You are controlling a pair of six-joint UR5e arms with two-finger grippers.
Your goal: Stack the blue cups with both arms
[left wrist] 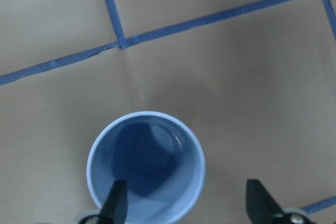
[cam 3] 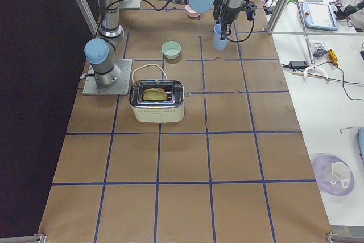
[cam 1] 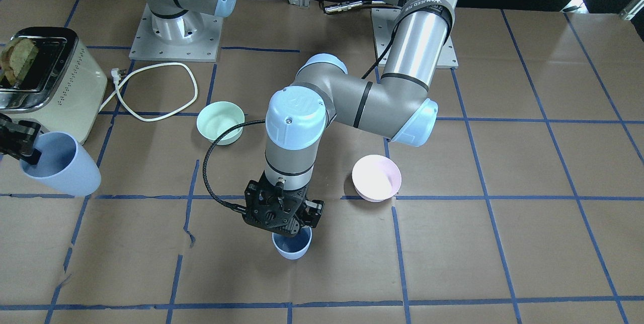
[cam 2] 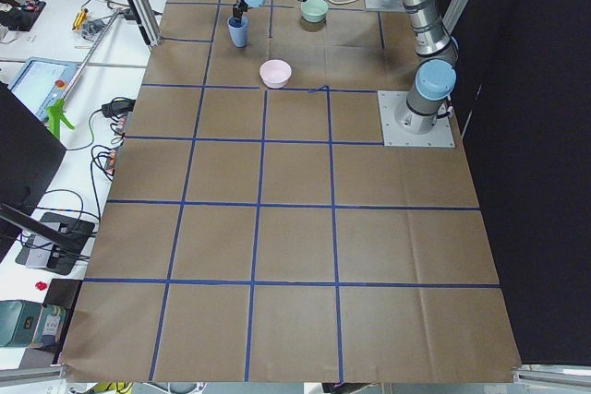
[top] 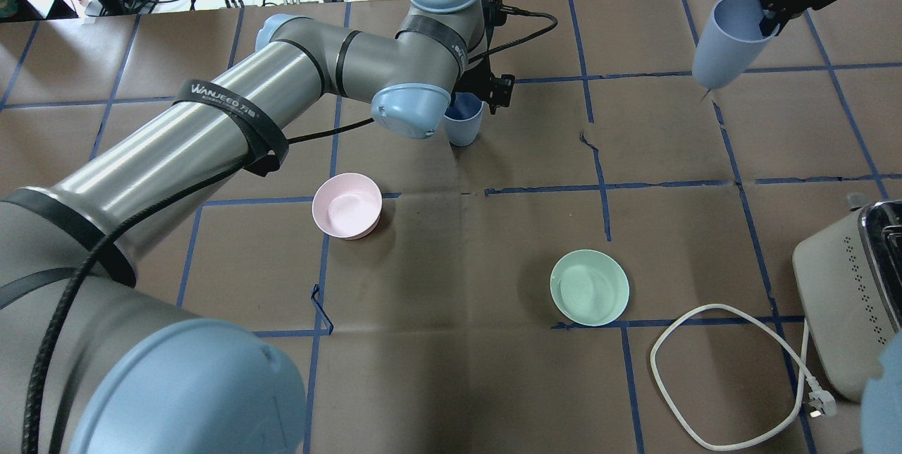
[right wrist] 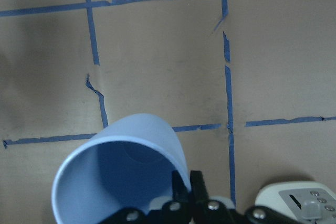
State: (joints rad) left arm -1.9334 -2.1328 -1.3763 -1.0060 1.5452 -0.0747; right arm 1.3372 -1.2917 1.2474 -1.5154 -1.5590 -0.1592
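Observation:
One blue cup stands upright on the table, also seen in the overhead view. My left gripper hangs right over it, open. In the left wrist view one finger is above the cup's opening and the other is outside its rim. My right gripper is shut on the rim of the second blue cup and holds it tilted in the air, far to the right of the first cup. This cup also shows in the right wrist view and the front-facing view.
A pink bowl and a mint-green bowl sit on the table nearer the robot. A cream toaster with bread stands by the held cup, its white cord looped on the table. Blue tape lines grid the brown table cover.

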